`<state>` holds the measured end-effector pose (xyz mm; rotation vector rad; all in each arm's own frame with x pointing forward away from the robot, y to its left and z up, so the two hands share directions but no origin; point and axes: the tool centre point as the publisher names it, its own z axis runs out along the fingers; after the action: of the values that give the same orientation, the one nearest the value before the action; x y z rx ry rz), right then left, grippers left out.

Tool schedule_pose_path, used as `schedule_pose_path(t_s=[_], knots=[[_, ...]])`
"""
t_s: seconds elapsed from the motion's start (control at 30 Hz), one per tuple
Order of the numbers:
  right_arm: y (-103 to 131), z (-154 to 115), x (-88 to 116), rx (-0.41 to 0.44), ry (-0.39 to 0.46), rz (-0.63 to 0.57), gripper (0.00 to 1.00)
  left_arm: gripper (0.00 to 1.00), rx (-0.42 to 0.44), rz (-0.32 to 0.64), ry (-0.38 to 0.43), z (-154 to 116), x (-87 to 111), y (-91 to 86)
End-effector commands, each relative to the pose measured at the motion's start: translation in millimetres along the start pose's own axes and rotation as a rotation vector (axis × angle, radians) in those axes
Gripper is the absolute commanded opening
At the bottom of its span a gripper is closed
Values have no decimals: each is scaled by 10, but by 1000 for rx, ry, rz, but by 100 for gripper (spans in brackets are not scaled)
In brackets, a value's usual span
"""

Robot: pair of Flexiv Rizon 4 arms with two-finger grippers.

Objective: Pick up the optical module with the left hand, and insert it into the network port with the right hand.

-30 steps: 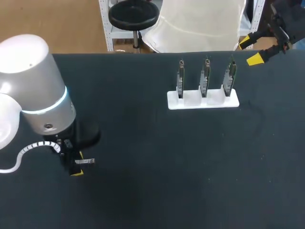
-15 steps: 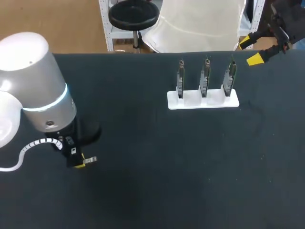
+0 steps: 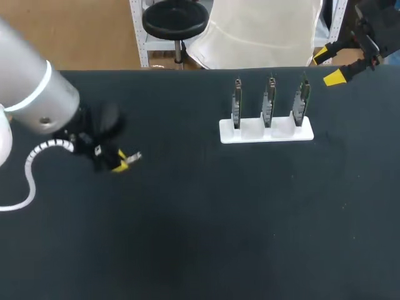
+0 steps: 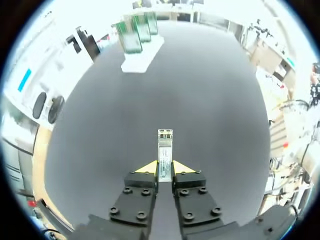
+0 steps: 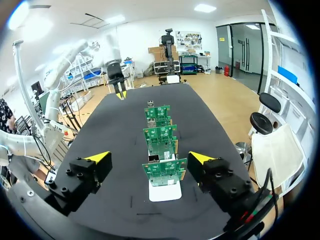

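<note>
Silver module: is sitting clamped between the left fingers, which are pressing on it from both sides. It is at the left of the black worktop and appears to be hanging clear of the surface.
Long axis: is running straight out along those fingers, with most of its length sticking out past the yellow tips. The free end is pointing right and slightly far.
Right fingers: are standing wide apart with nothing between them, hovering at the far right, right at the far edge of the worktop.
Green boards: three are standing upright in a white holder, far and right of the middle. On the nearest one, the right wrist view is showing what looks like a small metal port.
Distance: the module and its fingers are lying well apart from the holder, while the right fingers are near its right end.
Nearer arm: the right one is closer to the boards, the left one alone is reaching the module.
Coming move: is probably turning on that free end, since it is the only part left for the right fingers to close on. The two arms are likely needing to meet somewhere between.
</note>
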<state>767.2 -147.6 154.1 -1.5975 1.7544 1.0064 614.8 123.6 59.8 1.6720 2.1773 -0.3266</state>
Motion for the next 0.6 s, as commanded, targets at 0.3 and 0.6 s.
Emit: schedule_pose_path(t_s=[0.3,0.6], knots=[[15,4,1,5,0,-1,100,0,7,76,-191,-123,-754,327],[15,4,1,5,0,-1,100,0,-7,102,-253,-236,-966,429]])
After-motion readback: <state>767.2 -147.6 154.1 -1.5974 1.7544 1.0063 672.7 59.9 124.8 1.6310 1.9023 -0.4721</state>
